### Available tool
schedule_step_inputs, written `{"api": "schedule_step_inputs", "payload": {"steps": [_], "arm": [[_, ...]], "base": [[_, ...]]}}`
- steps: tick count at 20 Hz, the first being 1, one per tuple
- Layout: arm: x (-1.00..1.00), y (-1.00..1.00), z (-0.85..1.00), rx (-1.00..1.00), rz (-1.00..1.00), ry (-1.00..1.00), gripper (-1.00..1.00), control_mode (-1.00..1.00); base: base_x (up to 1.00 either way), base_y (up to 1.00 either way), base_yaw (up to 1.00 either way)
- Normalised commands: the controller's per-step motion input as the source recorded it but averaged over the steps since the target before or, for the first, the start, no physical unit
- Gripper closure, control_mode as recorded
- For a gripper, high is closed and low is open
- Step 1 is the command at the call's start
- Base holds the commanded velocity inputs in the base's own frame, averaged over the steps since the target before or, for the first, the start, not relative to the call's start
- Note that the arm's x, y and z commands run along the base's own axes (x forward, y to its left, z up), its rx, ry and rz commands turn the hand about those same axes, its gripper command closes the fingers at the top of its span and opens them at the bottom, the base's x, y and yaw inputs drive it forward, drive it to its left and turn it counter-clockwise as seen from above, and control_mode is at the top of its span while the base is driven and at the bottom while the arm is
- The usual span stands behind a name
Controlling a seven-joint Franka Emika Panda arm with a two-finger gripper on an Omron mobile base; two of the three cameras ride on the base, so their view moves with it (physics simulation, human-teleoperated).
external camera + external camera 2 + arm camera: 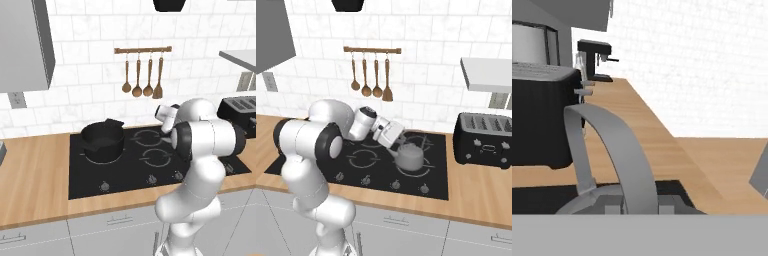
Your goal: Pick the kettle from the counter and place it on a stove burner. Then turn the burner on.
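**Kettle held over front burner**

The cooktop [436, 187] lies directly beneath the jaws; one stove burner [415, 170] sits under the kettle [409, 158]; the gripper [401, 142] is clenched on the kettle's arched handle [612, 150], which rises just ahead of the jaws; whether the base touches the glass cannot be told.

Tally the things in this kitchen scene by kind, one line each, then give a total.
Kettle: 1
Black pot: 1
Toaster: 1
Coffee machine: 1
Wooden utensils hanging on the rail: 4
Cooktop: 1
Total: 9
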Motion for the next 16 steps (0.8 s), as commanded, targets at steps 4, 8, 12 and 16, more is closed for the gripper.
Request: {"api": "schedule_step_inputs", "payload": {"steps": [4,8,12,16], "arm": [[0.37,-0.19,-0.25,0.0,-0.07,0.0,1.0,-1.0],[0.4,-0.12,-0.22,0.0,-0.07,0.0,1.0,-1.0],[0.42,-0.09,-0.25,0.0,-0.07,0.0,1.0,-1.0],[0.36,-0.22,-0.28,0.0,-0.08,0.0,1.0,-1.0]], "base": [[0.0,0.0,0.0],[0.0,0.0,0.0],[0.0,0.0,0.0],[0.0,0.0,0.0]]}}
